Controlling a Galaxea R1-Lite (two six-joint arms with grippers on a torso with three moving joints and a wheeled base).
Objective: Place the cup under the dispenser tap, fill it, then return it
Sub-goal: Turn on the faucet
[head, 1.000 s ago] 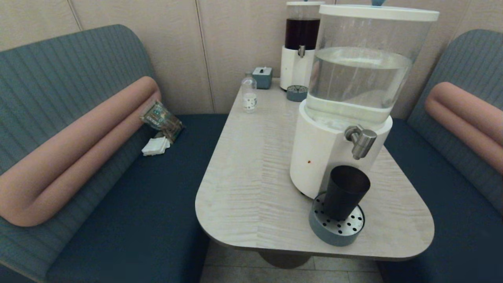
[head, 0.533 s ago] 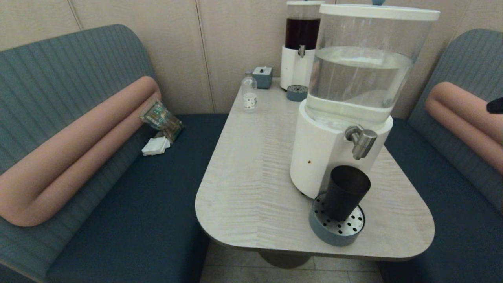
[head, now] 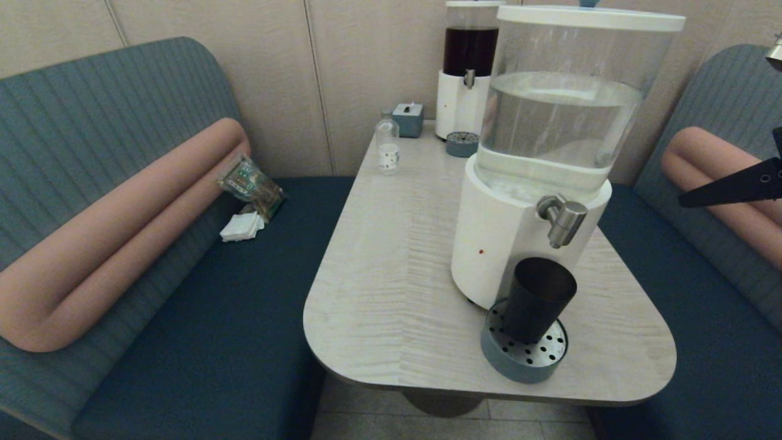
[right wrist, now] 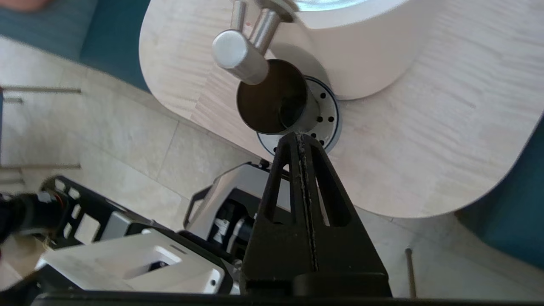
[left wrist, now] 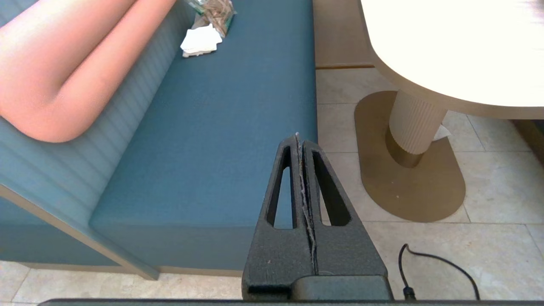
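The cup (head: 539, 298) is parked on the drip tray (head: 523, 357) under the tap (head: 561, 217). The right hand (head: 727, 186) is held pressed together beside the dispenser (head: 537, 153), the left hand (left wrist: 299, 146) likewise by the bench (left wrist: 204, 140)

Two drink dispensers: a large clear water-filled one (head: 537, 153) and a smaller dark-liquid one (head: 467, 67). Two round grey-blue drip trays (head: 519, 360) (head: 461, 145). One dark tapered plastic cup (head: 537, 299), one small clear labelled bottle (head: 387, 146), and what looks like one small grey-blue box (head: 408, 120).

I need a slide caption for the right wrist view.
Right gripper shut, off to the right of the dark cup standing on the drip tray under the dispenser tap.
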